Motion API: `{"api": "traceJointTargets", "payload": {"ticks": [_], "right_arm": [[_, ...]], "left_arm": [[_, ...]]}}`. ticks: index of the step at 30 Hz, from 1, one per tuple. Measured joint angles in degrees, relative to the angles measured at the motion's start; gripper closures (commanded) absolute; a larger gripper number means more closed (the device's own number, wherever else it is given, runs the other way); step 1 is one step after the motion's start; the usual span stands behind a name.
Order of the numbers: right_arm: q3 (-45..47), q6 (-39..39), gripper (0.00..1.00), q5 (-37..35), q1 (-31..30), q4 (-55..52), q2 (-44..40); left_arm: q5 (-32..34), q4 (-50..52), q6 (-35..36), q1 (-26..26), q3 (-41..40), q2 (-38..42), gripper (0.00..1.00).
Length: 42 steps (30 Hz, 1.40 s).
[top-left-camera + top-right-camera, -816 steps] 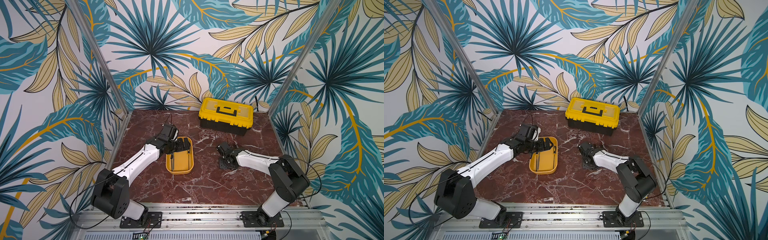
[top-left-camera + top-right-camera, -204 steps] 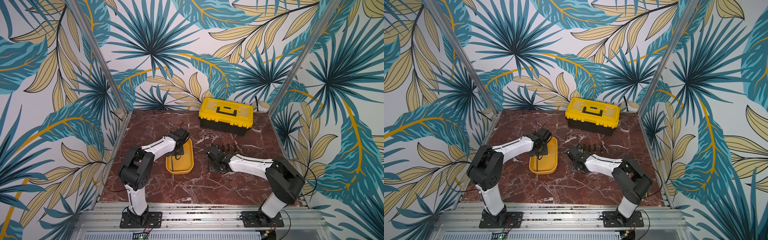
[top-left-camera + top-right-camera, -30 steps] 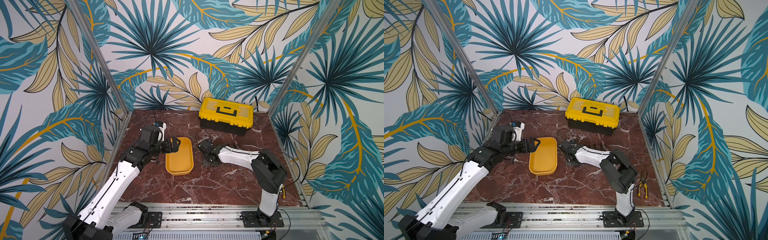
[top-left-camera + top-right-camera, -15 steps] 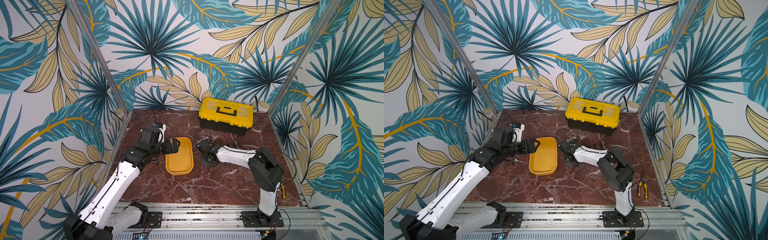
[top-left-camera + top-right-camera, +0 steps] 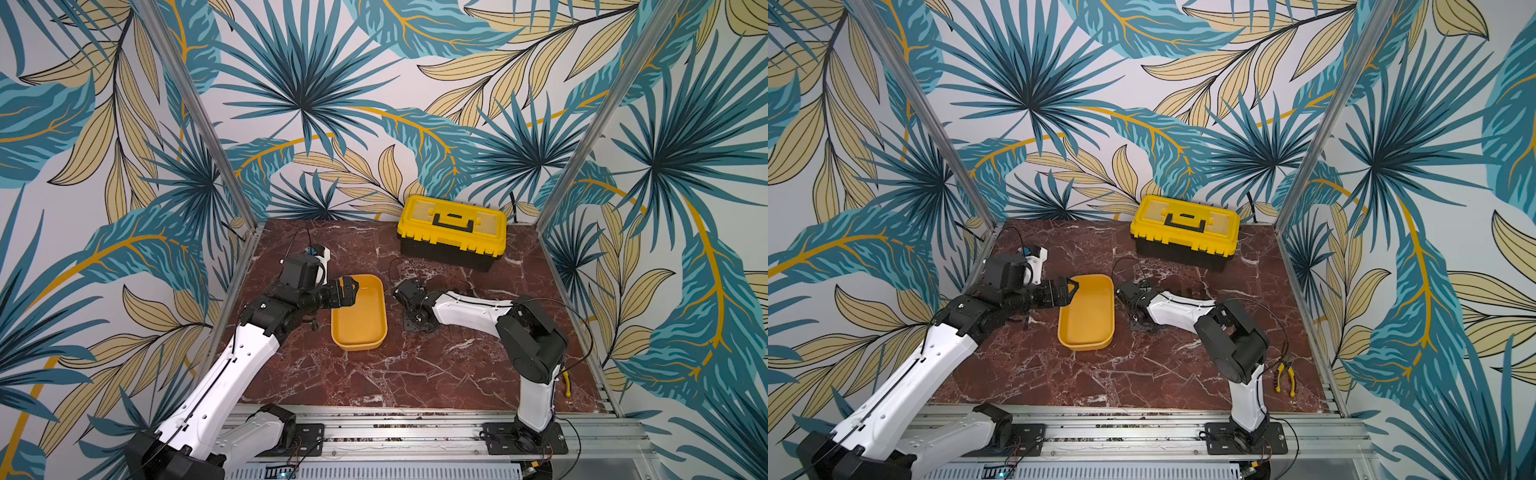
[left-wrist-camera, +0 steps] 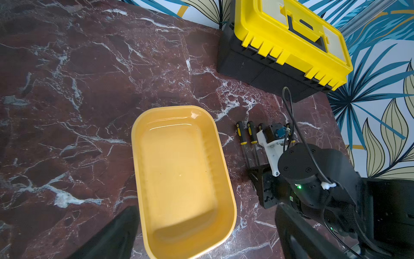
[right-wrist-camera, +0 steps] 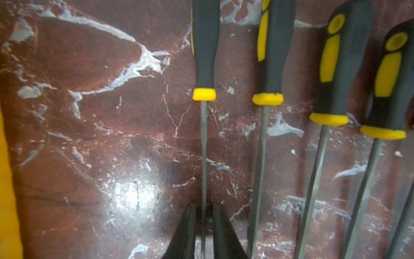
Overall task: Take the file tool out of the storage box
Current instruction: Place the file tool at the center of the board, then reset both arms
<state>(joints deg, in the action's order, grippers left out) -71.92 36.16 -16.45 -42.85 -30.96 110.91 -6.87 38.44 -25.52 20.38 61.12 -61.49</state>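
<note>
Our left tool [image 5: 348,291] hangs, jaws wide apart, over the far-left corner of the yellow storage box [image 5: 360,345]. Right of that box the file tool [image 7: 203,145] lies on the bench [image 5: 415,374], with our right tool [image 7: 203,224] narrowly apart astride its shaft.

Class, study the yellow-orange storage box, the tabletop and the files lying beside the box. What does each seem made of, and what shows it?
Storage box: likely moulded plastic, glossy; light streaks gleam on its rounded walls. Tabletop: looks like polished red-brown marble with white veins, possibly a printed imitation. Files: dull grey metal shafts; handles black with yellow inserts, probably matte rubbery plastic.
</note>
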Motion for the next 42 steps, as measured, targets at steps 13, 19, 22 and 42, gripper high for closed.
{"api": "traceJointTargets", "payload": {"ticks": [13, 19, 22, 42], "right_arm": [[-2.8, -6.8, 0.01, 2.3, 1.9, -4.8, -15.0], [0.8, -11.4, 0.01, 4.6, 7.0, -3.9, -24.8], [6.1, -13.2, 0.0, 6.1, 12.1, -2.2, -30.2], [34.2, -26.5, 0.0, 11.8, 38.4, 23.8, -47.1]], "left_arm": [[4.1, -0.4, 1.3, 0.0, -2.5, 1.7, 0.0], [7.7, -3.8, 3.4, 0.0, -7.4, 3.7, 0.0], [8.7, -5.8, 4.0, 0.0, -9.1, 4.0, 0.0], [20.3, -16.4, 6.6, -0.1, -17.2, 4.4, 0.0]]}}
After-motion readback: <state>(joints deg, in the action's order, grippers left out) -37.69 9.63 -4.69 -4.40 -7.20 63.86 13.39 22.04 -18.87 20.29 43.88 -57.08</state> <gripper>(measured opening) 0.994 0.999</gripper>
